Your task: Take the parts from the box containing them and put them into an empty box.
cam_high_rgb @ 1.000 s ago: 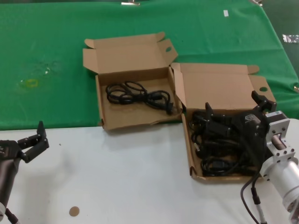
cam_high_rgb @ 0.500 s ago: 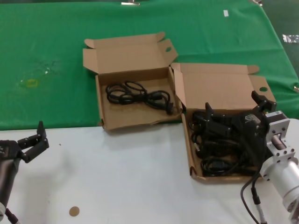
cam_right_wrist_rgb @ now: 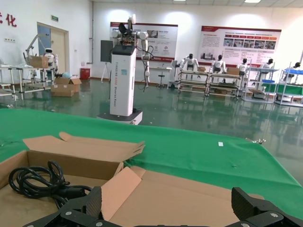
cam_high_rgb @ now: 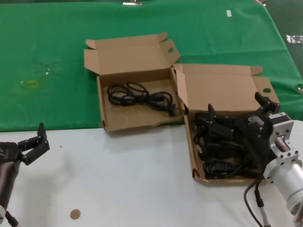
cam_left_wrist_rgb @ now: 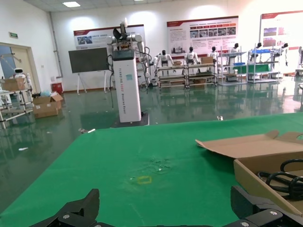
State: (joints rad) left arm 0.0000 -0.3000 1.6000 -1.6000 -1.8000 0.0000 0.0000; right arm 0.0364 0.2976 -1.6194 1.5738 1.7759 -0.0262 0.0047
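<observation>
The right gripper (cam_high_rgb: 239,111), wide open and holding nothing, is hovering over the full box's (cam_high_rgb: 222,85) cords (cam_high_rgb: 220,156); it should straddle one bundle.

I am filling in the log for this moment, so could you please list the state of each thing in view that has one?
Box with straight lid flap: lid open, full of coiled black cords.
Box with wavy lid flap: lid open, holding one black cord.
Right gripper: open, over the full box, holding nothing.
Left gripper: open, empty, parked over the white table.
</observation>
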